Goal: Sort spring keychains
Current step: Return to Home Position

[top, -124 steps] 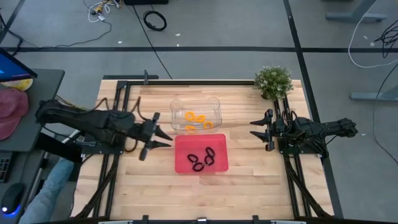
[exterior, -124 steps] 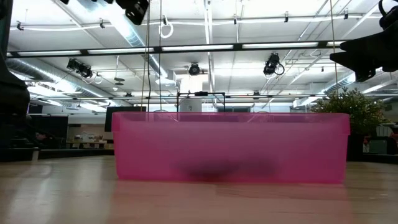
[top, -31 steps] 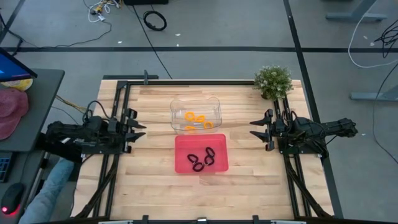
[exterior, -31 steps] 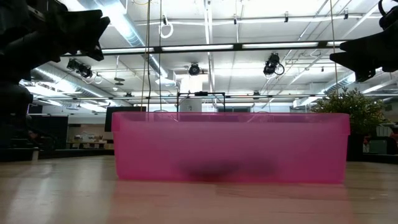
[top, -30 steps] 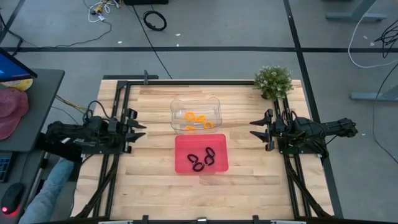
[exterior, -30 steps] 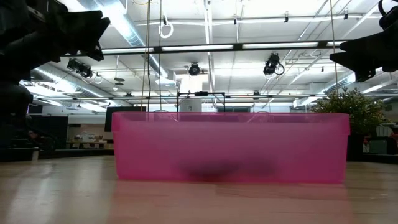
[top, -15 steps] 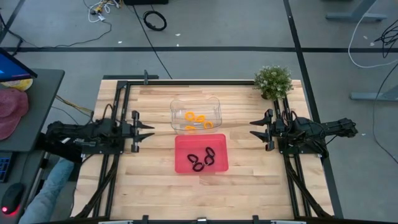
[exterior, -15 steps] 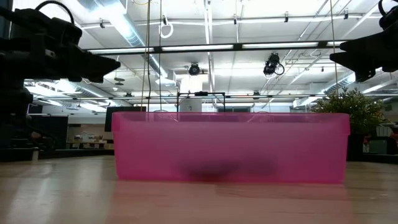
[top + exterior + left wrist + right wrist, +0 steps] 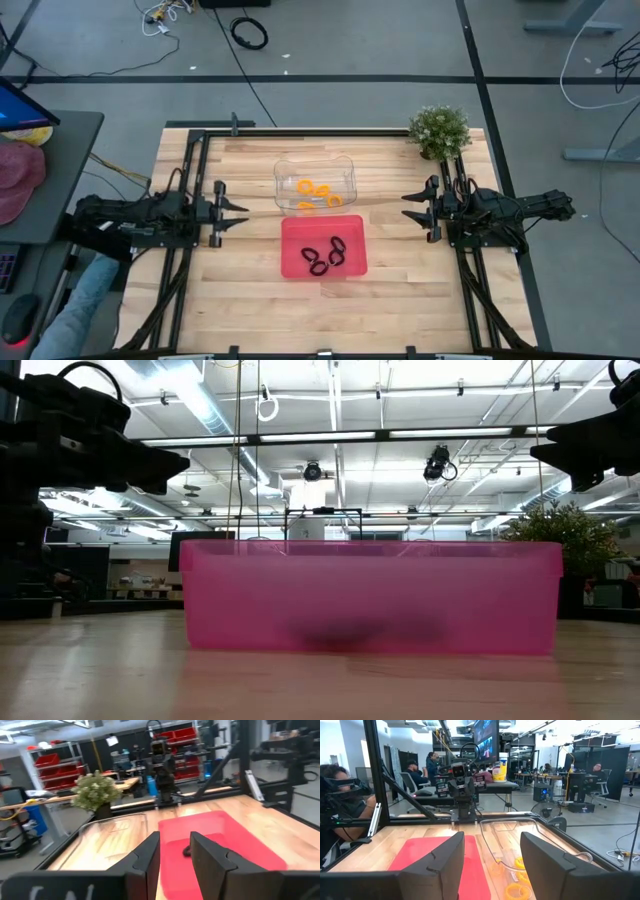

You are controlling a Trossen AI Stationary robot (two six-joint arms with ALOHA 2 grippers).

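Note:
Several orange spring keychains (image 9: 318, 192) lie in a clear container (image 9: 345, 168) at the table's middle. Black spring keychains (image 9: 327, 257) lie on the floor of the red tray (image 9: 296, 232) just nearer. In the low view they show only as a dark smear (image 9: 360, 630) through the tray wall (image 9: 370, 595). My left gripper (image 9: 244, 212) hovers open, left of the tray, pointing right at it (image 9: 176, 862). My right gripper (image 9: 404, 207) waits open, right of the clear container, pointing left (image 9: 492, 865). Neither touches anything.
A small potted plant (image 9: 440, 131) stands at the far right corner of the table. Black arm frames run along the left and right sides. Bare wood lies near the tray's front. People sit in the room beyond (image 9: 340, 785). A large black cable coil (image 9: 249, 33) lies on the floor.
My left gripper has moved a short way toward the table's left, away from the red tray, and has sunk a little in the low view. The right arm, the tray, the container and the keychains have stayed still.

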